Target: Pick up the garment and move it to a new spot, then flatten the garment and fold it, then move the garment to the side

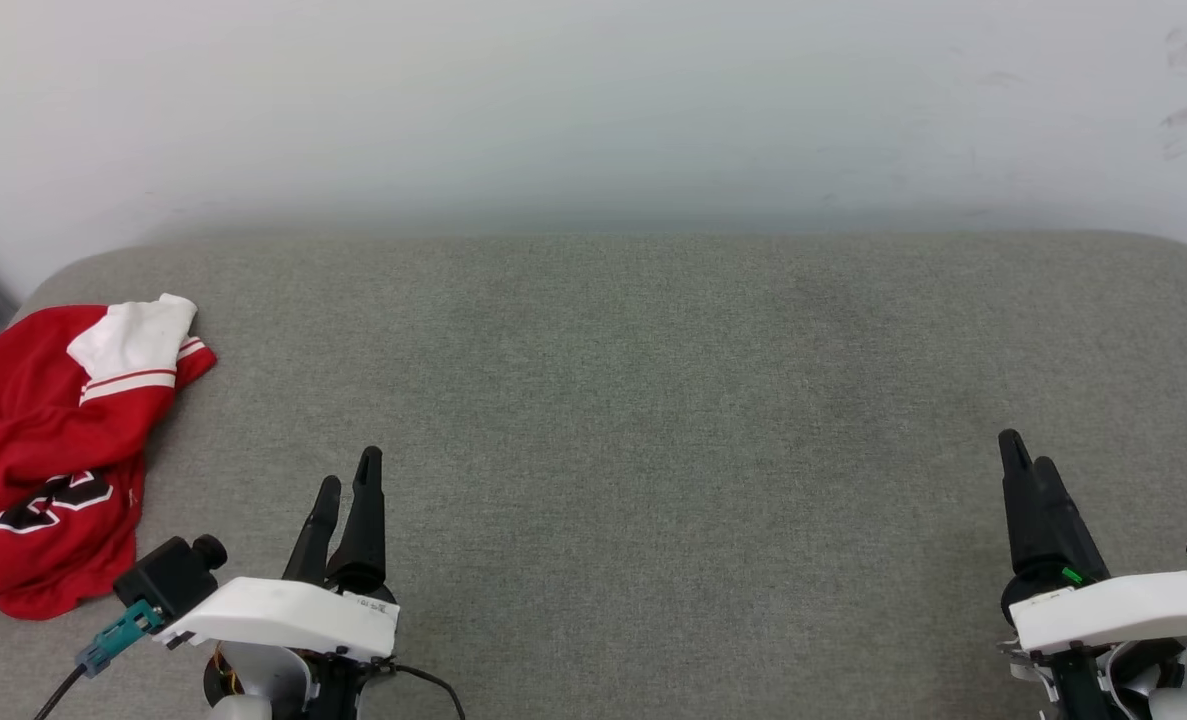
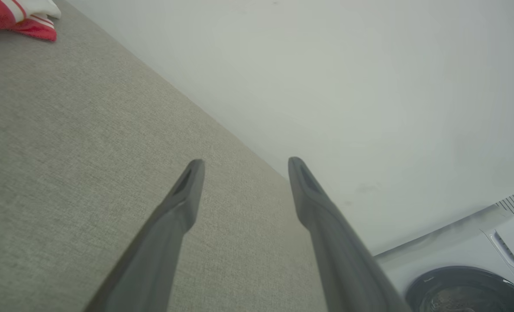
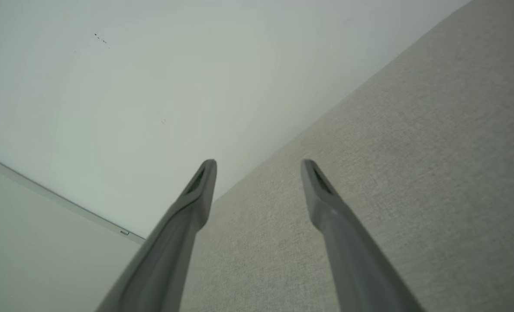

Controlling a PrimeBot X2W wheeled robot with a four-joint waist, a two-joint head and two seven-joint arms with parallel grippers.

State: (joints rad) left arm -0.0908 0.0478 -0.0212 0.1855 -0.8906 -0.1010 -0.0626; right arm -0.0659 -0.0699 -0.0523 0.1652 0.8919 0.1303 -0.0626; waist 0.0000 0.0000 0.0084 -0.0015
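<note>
Evidently the first step of the task, the pick-up, is in hand and not yet begun. The garment (image 1: 33, 440) is shown lying crumpled at the left edge of the grey surface (image 1: 653, 400), toward its far left corner, part of it passing out of the head view. A white trim panel (image 1: 133, 345) is turned up at its far end, and a black number (image 1: 53, 500) outlined in white is seen on its near part.

The left gripper (image 1: 350, 470) is held over the near part of the surface, near the garment but apart from it, with its fingers parted and nothing between them, as the left wrist view confirms (image 2: 246, 167). In that view only a corner of the garment (image 2: 18, 19) is caught at the upper left, and a washing machine (image 2: 469, 281) is seen beyond the surface. The right gripper (image 1: 1028, 452) is held over the near right part of the surface, well apart from the garment, likewise parted and empty (image 3: 259, 167). A pale wall (image 1: 593, 100) is seen behind the far edge.

The next move is judged to call for the left gripper to be carried leftward and lowered onto a raised fold. As the fabric is thin and bunched, several layers may be pinched at once.
</note>
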